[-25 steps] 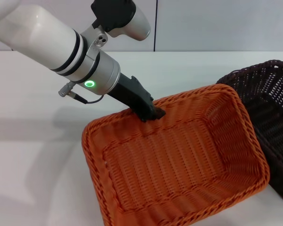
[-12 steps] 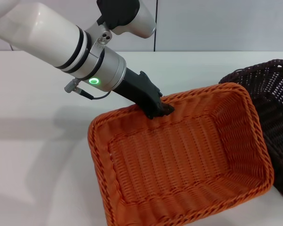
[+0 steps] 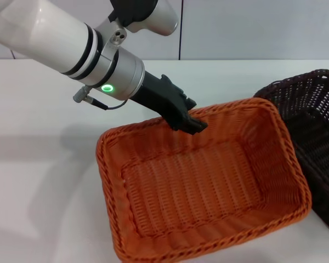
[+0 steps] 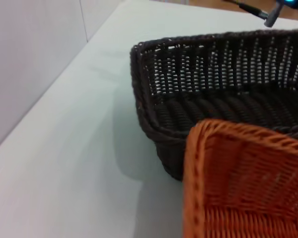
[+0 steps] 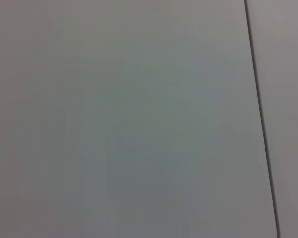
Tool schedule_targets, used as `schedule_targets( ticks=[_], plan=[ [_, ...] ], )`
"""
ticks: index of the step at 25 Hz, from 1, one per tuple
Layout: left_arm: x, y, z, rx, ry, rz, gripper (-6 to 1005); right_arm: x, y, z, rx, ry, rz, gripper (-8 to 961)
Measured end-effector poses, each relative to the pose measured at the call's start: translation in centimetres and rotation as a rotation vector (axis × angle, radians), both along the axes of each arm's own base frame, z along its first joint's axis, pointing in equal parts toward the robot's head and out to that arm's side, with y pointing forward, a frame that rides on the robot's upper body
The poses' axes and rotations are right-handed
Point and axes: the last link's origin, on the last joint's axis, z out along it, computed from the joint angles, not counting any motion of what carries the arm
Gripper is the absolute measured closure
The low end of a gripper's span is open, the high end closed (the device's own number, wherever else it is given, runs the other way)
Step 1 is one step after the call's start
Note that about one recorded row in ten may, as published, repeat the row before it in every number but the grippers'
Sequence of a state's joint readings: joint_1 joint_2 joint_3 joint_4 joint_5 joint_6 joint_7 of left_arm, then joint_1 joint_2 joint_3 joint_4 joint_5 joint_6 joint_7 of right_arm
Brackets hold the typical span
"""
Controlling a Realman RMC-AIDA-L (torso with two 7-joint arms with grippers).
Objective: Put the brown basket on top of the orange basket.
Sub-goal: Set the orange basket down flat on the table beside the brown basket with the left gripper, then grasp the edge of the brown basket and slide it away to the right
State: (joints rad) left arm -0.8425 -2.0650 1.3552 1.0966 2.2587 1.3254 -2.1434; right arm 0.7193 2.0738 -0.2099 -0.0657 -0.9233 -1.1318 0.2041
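The orange basket (image 3: 197,186) fills the middle of the head view, open side up. My left gripper (image 3: 191,123) is opening at the middle of its far braided rim. The brown basket (image 3: 318,120) stands at the right edge, partly cut off, and the orange basket's right side overlaps its near-left part. In the left wrist view the brown basket (image 4: 218,84) lies just beyond a corner of the orange basket (image 4: 248,178); I cannot tell if they touch. The right gripper is out of view.
The white table (image 3: 44,164) stretches to the left and behind the baskets, with a grey wall (image 3: 252,27) at the back. The right wrist view shows only a plain grey surface (image 5: 139,119) with one dark seam.
My left gripper has moved right and slightly away, and is now letting go of the orange basket's far rim. The orange basket shifted right, then swung back a little; the brown basket has not moved.
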Motion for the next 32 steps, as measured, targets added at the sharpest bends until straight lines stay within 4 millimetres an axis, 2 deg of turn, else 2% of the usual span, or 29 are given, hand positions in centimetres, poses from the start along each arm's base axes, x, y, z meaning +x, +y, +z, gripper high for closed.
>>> schedule_targets(
  ticks=[1,6,13,19,22,24,25,28,30,32],
  plan=[
    [0.1,0.0,0.1,0.004,-0.003,-0.004,569,0.1,0.0,0.0,0.001,-0.001,-0.001,400],
    [0.0,0.2,0.3,0.018,-0.005,-0.007,334,0.2,-0.1,0.1,0.001,-0.002,-0.006,400],
    [-0.1,0.5,0.6,0.041,-0.014,-0.007,155,0.3,-0.1,0.1,0.0,-0.003,-0.01,400],
    [-0.6,1.1,1.8,0.139,-0.062,-0.007,155,0.3,0.1,0.7,0.0,0.004,0.0,399],
    [-1.8,2.1,3.0,0.297,-0.171,-0.005,155,0.0,0.6,1.2,-0.034,0.016,0.036,399],
    [-1.8,2.1,3.0,0.297,-0.171,-0.005,155,-0.4,1.1,1.5,-0.094,0.029,0.064,399],
    [-3.4,2.5,4.1,0.433,-0.302,-0.007,155,-0.6,1.4,1.7,-0.134,0.03,0.081,399],
    [-4.1,2.5,4.5,0.487,-0.362,-0.009,155,-1.5,2.2,2.1,-0.255,0.014,0.128,399],
    [-5.6,2.1,5.2,0.565,-0.496,-0.013,155,-2.2,2.6,2.5,-0.333,-0.007,0.158,399],
    [-6.3,1.8,5.6,0.595,-0.568,-0.027,155,-2.9,2.9,3.0,-0.422,-0.031,0.183,399]
  ],
)
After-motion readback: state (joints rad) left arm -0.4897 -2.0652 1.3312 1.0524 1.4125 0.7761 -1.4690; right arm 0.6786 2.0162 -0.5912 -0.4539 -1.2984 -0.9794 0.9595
